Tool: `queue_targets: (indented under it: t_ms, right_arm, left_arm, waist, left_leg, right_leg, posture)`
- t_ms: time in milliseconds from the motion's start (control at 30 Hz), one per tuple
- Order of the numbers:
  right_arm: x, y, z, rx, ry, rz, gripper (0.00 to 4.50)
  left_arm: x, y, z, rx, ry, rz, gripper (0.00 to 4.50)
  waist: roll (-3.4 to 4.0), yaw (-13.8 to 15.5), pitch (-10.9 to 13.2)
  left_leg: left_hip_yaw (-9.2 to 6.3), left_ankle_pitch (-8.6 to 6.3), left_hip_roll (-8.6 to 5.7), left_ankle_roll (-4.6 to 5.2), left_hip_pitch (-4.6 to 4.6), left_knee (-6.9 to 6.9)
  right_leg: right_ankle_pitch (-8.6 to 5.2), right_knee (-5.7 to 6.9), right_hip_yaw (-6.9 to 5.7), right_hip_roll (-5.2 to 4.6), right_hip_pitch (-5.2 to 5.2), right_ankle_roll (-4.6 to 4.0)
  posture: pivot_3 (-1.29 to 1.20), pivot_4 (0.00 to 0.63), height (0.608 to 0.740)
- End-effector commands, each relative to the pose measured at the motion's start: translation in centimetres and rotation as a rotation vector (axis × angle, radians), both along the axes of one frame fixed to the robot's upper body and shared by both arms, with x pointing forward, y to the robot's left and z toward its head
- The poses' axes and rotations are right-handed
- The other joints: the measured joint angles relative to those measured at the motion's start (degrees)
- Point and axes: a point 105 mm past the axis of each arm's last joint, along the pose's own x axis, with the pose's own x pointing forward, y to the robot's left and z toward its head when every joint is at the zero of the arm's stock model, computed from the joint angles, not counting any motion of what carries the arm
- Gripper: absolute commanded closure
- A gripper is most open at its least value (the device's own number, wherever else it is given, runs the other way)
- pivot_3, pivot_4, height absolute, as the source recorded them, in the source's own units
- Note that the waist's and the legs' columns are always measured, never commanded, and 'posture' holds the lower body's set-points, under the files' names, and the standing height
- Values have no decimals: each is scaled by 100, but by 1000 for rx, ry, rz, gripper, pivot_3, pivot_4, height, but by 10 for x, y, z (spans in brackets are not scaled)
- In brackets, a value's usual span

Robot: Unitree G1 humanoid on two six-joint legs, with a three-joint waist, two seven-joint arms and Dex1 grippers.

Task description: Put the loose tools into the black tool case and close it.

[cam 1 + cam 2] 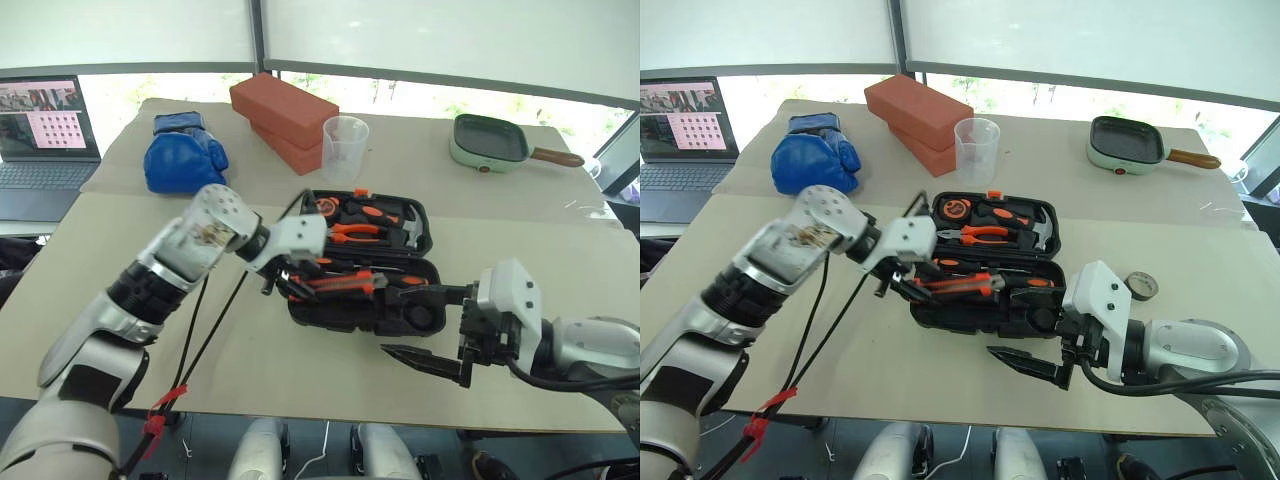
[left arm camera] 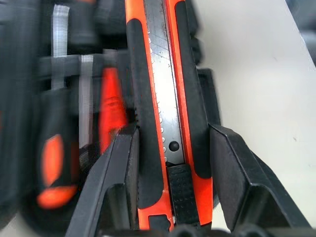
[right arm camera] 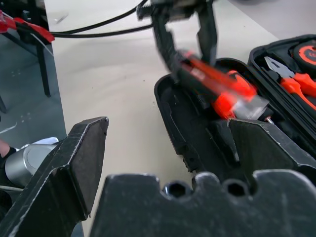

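The black tool case (image 1: 350, 322) lies open in the middle of the table, with its lid half on the far side. My left gripper (image 1: 290, 275) is shut on an orange-and-black utility knife (image 2: 168, 98) and holds it slanted just over the near half's left end. Blurred orange-and-black screwdriver handles (image 2: 52, 168) lie in the slots beside the knife. My right gripper (image 1: 395, 320) stands open at the case's near right corner, fingers pointing left, nothing between them. One finger is above the case's near half and the other is in front of it.
Orange-handled pliers (image 1: 355, 232) and a hammer (image 1: 412, 232) sit in the far half. Behind the case are a clear cup (image 1: 345, 138), red bricks (image 1: 285, 115), a blue boxing glove (image 1: 185, 155), a green pan (image 1: 490, 142) and a laptop (image 1: 45, 140). A tape roll (image 1: 1141, 286) lies at right.
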Motion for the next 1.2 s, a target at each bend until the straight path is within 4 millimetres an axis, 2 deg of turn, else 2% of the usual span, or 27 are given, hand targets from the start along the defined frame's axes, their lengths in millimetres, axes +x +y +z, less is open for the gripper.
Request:
queue_targets:
  t_ms: [33,200,367,500,667,700,800,900,1000,1133,1200]
  right_arm:
    - [-4,2,7,9,-30,-5,0]
    - [-7,2,6,20,-33,-29,0]
    - [-8,1,5,19,-40,-46,0]
    - [-7,0,4,18,-46,-63,0]
    - [-4,-2,5,23,-55,-73,0]
    - [-3,-2,5,23,-56,-74,0]
    - [-2,-2,5,24,-57,-73,0]
    - [0,-1,4,24,-58,-69,0]
    - [0,-1,4,24,-57,-66,0]
    - [1,-3,3,22,-56,-69,0]
    - [1,-3,3,16,-56,-70,0]
  left_arm:
    - [-2,-2,-4,73,-35,-73,2874]
    - [8,-13,-18,123,-54,-81,2874]
    - [10,-20,-20,122,22,-35,2874]
    - [14,-19,-25,157,92,63,2874]
    - [11,-17,-27,178,130,93,2874]
    - [10,-17,-27,178,134,93,2087]
    - [8,-18,-21,150,147,90,1088]
    - [9,-20,0,81,179,115,155]
    - [11,-15,15,35,148,110,58]
    - [13,-9,21,-12,121,108,58]
    - [16,-8,20,-45,108,110,587]
  waist:
    - [0,-17,0]
    - [6,-3,-4]
    - [8,-25,-5]
    - [11,-28,-7]
    - [12,-37,-8]
    - [12,-42,-8]
    - [12,-45,-8]
    - [14,-38,-8]
    - [13,-38,-8]
    - [13,-35,-8]
    - [13,-17,-8]
  left_leg:
    - [0,0,1,0,0,0]
    - [-5,0,0,1,4,2]
    - [-8,-3,-1,5,2,9]
    - [-10,-2,-1,5,3,9]
    - [-11,-3,-1,5,4,9]
    - [-11,-3,0,5,4,9]
    - [-11,-3,0,5,2,9]
    - [-11,-3,0,5,2,9]
    - [-10,-3,0,5,-3,10]
    - [-10,-3,0,5,-1,9]
    - [-10,-3,-1,5,-1,10]
  right_leg:
    - [0,1,0,0,0,0]
    - [0,1,0,0,8,1]
    - [2,1,7,1,9,6]
    - [2,4,7,2,8,6]
    - [2,5,8,3,8,7]
    - [2,6,9,4,7,6]
    - [2,8,11,4,3,6]
    - [1,7,12,4,4,7]
    - [1,7,12,3,-1,7]
    - [1,8,12,2,0,7]
    - [1,8,12,1,1,7]
  posture:
    - [0,150,738]
    - [0,150,738]
    - [0,150,738]
    - [0,150,738]
    - [0,150,738]
    - [0,150,738]
    - [0,150,738]
    - [0,150,738]
    - [0,150,738]
    - [0,150,738]
    - [0,150,738]
